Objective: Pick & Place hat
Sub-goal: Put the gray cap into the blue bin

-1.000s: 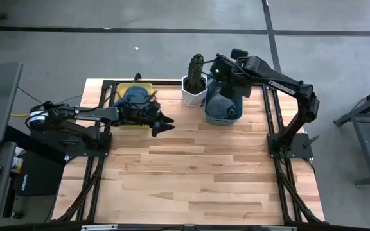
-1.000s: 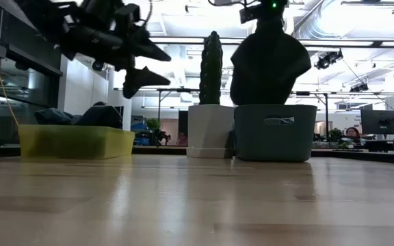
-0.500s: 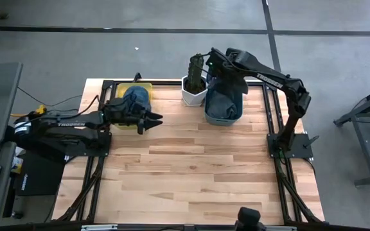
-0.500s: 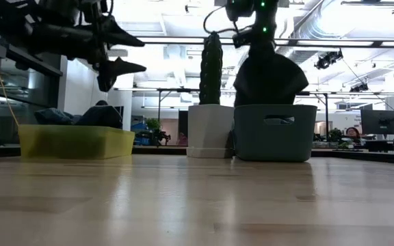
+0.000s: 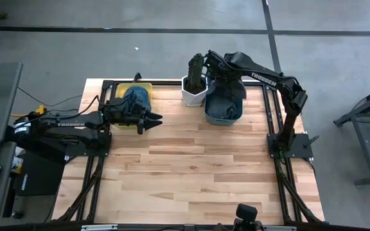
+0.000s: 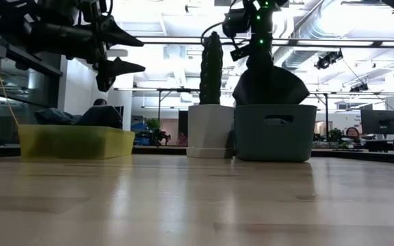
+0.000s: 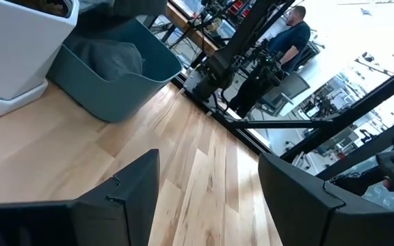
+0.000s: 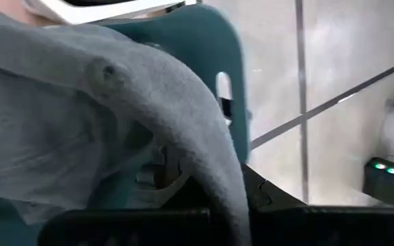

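Observation:
A grey-blue hat sits partly in the teal bin at the table's far right; in the low view the hat rises above the bin's rim. My right gripper is above it, shut on its top. A second blue hat lies in the yellow bin at the far left. My left gripper hovers open in the air just right of the yellow bin, holding nothing; its fingers frame bare table. My right gripper holds the hat by its upper part, coming from above. The grey cloth drapes over and between the dark fingers. The hat hangs below the gripper with its lower part inside the teal bin; the exact place of contact is covered by cloth.
A white pot with a tall cactus stands between the two bins, close to the right gripper. The wooden table stretches toward the near edge. A person shows in the room beyond the table.
My left gripper has drawn back toward the table's left edge, closer to the yellow bin, still open, then kept still. My right gripper has moved down and slightly left over the teal bin, and the hat has sunk lower into the bin.

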Controlling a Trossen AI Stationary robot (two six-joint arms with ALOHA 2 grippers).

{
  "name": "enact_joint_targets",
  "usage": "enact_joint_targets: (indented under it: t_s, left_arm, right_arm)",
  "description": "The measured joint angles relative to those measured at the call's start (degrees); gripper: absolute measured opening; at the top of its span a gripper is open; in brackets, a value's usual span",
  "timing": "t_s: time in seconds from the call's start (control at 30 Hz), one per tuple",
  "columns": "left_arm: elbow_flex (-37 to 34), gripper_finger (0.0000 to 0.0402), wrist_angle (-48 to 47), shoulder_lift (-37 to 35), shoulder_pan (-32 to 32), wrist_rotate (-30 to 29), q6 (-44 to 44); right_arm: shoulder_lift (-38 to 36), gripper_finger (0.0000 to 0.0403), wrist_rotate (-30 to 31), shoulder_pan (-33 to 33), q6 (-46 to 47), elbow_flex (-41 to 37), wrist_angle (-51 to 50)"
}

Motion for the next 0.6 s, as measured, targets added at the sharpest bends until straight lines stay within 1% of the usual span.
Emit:
enact_joint_targets:
  t_s: [0.1,0.27,0.4,0.6]
  left_arm:
    - [0.0,0.0225,0.0,0.0,0.0,0.0,-0.2]
    - [0.0,0.0225,0.0,0.0,0.0,0.0,-0.5]
    - [0.0,0.0225,-0.2,0.0,0.0,0.0,-0.9]
    - [0.0,0.0225,-0.4,0.0,0.0,0.0,-1.8]
  right_arm:
    - [-1.3,0.0000,-1.0,-0.4,0.6,-4.4,0.7]
    - [-3.0,0.0000,-0.1,-0.5,0.1,-13.3,7.5]
    - [-4.8,0.0000,-0.7,-0.5,0.3,-19.9,9.2]
    - [-8.3,0.0000,-1.9,0.0,-2.0,-29.3,17.4]
